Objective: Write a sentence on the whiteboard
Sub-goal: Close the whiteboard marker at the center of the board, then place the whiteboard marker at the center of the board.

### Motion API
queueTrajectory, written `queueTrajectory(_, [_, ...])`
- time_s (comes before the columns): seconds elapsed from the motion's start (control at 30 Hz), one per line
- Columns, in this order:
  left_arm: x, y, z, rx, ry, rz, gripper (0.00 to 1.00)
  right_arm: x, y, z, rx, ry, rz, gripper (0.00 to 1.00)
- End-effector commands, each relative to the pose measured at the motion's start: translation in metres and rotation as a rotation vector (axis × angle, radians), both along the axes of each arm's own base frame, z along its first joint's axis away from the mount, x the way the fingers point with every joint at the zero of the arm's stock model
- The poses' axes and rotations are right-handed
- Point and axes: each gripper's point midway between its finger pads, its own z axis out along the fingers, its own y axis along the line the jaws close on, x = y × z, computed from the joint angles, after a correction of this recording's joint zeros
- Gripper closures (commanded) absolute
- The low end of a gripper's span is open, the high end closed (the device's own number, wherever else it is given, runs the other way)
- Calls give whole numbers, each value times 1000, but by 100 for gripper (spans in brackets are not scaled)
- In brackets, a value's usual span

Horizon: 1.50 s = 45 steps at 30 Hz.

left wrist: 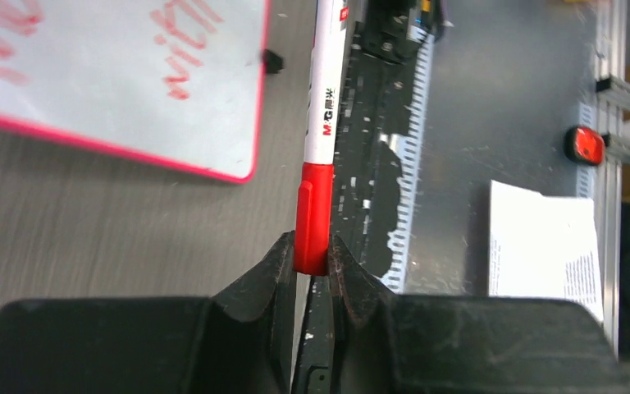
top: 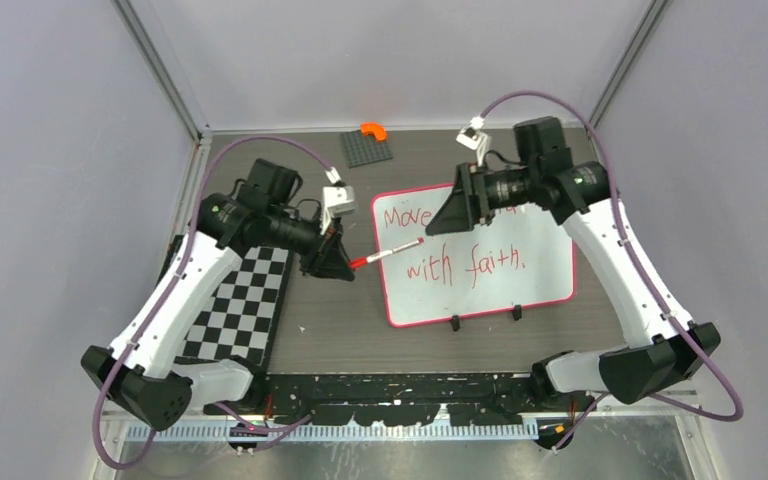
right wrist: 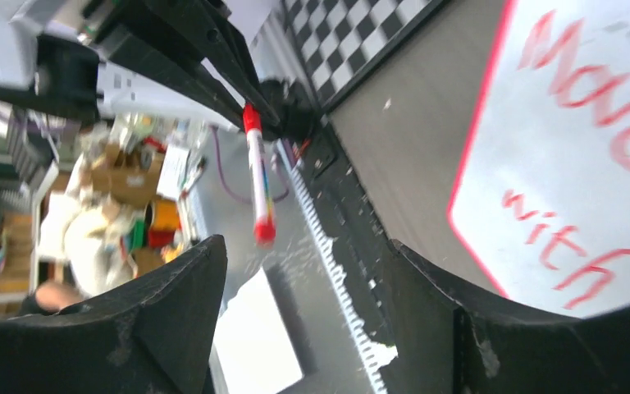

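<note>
On the grey wood-grain surface (top: 340,320) lies the flat white whiteboard (top: 535,285), pink-rimmed with round corners — the red sentence (top: 465,265) is on it. The left end effector (left wrist: 312,254) pinches a round marker (left wrist: 324,107) by its red cap; the right end effector (right wrist: 303,254) is spread wide, holding nothing.

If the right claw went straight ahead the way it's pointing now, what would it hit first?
Most likely the marker: it sits in line ahead of the open right claw, held at its red cap by the left claw. How far ahead is hard to judge.
</note>
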Motion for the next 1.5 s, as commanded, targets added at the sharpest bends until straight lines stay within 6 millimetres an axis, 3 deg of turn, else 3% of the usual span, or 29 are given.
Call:
queueTrajectory(0.0, [39,25,-6,-18,-1,149,100,22,-29,45,60,-166,-117,26])
queueTrajectory(0.17, [99,84,-60,93,109,442,100,37,-67,41,29,-208,-262,25])
queueTrajectory(0.33, [125,133,-142,359,74,585,100,40,-99,14,-62,-204,-357,25])
queueTrajectory(0.47, [133,144,-188,423,75,633,100,40,-116,-15,-121,-163,-414,25])
queueTrajectory(0.67, [135,146,-236,486,152,642,100,30,-118,-38,-134,-153,-411,25])
queueTrajectory(0.87, [131,138,-261,556,162,601,97,24,-121,-54,-164,-142,-413,25])
queueTrajectory(1.07, [123,134,-266,595,153,570,77,18,-125,-59,-193,-157,-421,24])
queueTrajectory(1.33, [115,127,-244,557,144,545,49,9,-129,-66,-230,-185,-422,24])
queueTrajectory(1.47, [116,122,-216,531,146,527,29,7,-134,-70,-268,-202,-410,24])
